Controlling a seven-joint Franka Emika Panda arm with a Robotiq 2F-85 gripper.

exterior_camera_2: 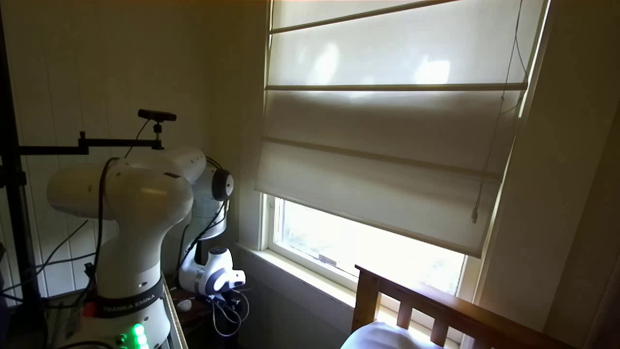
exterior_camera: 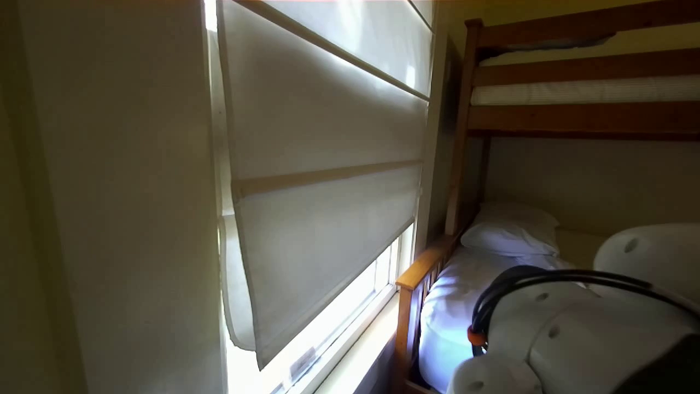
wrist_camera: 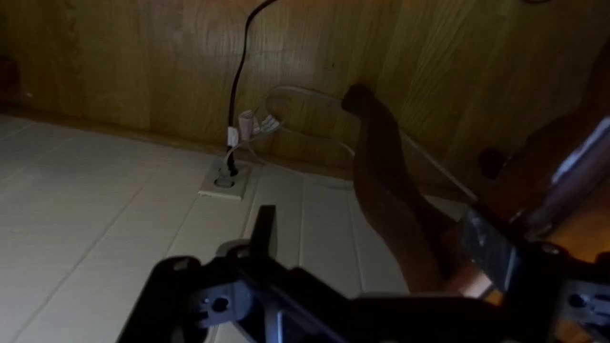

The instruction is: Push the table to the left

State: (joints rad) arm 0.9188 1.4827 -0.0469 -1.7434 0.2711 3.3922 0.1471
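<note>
In both exterior views, takes in the window blind (exterior_camera: 328, 126), either slantwise toward a bunk bed (exterior_camera: 579, 117) or more squarely past the robot arm (exterior_camera_2: 150, 194). From the wrist, looks closely past the gripper (wrist_camera: 375, 238) at wall (wrist_camera: 86, 228) and floor (wrist_camera: 167, 71).

The curved wooden table leg (wrist_camera: 386, 190) is dark reddish brown, the two-fingered mechanical gripper (wrist_camera: 371, 228) black with grey parts. Streaky grain marks the golden-brown wooden floor (wrist_camera: 143, 62); tan bands cross the broad cream fabric blind (exterior_camera: 328, 126); fine stripes line the whitish upper mattress (exterior_camera: 579, 92).
</note>
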